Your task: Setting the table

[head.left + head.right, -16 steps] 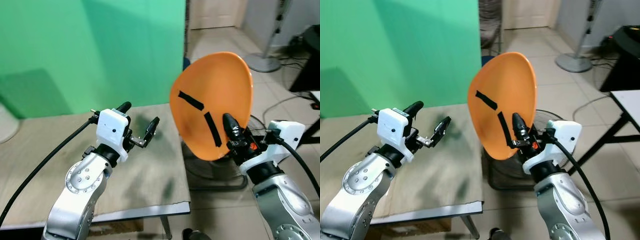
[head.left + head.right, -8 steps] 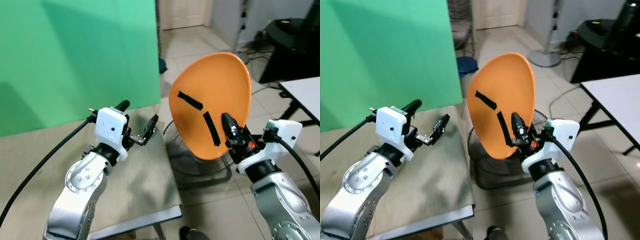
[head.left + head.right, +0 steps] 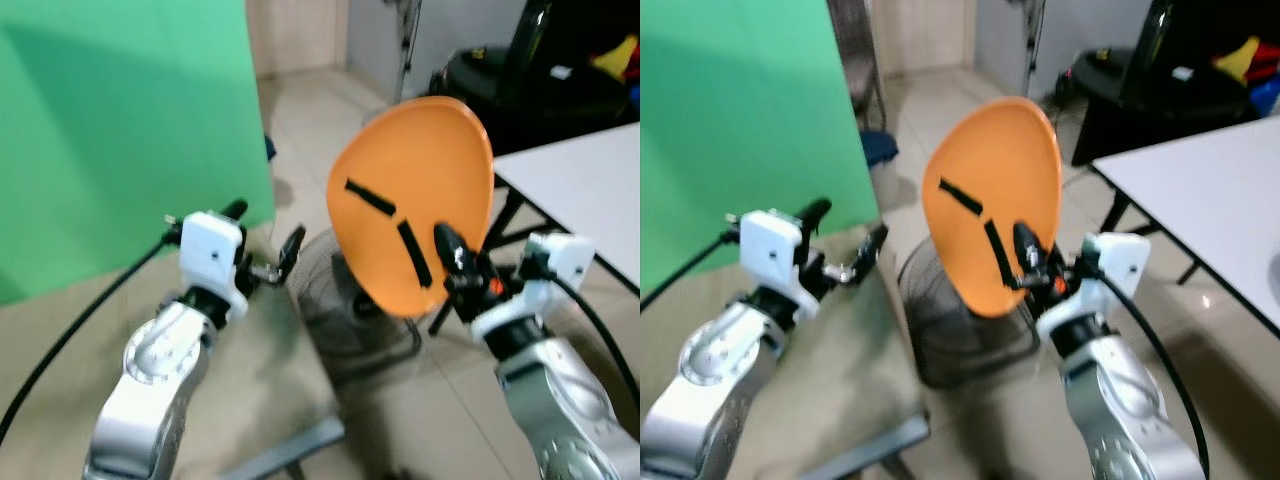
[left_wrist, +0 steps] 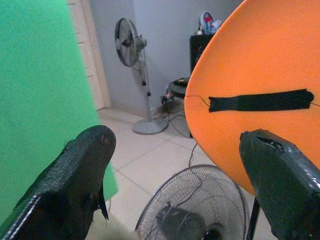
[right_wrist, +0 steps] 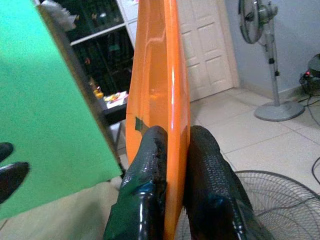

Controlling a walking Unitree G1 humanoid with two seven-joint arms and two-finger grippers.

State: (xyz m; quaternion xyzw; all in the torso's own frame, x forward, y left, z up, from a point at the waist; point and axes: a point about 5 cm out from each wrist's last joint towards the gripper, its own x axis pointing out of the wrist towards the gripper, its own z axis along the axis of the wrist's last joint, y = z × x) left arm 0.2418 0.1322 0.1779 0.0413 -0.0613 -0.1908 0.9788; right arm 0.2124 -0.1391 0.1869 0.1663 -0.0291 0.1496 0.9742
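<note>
— Where's the plate?

— The orange plate stands on edge in the air, off the beige table's right edge, above a floor fan. A white table stands to the right.

— Who has it?

— The right gripper, fingers pinched on its lower rim. The left gripper is spread wide, empty.

— How will it handle?

— Probably light, stiff and slick; a rim pinch could slip, so lay it flat gently.

- Both eye views look down and forward from the head, sharing the orange plate at one o'clock.
- Each wrist view looks along its fingers, close to that plate.
</note>
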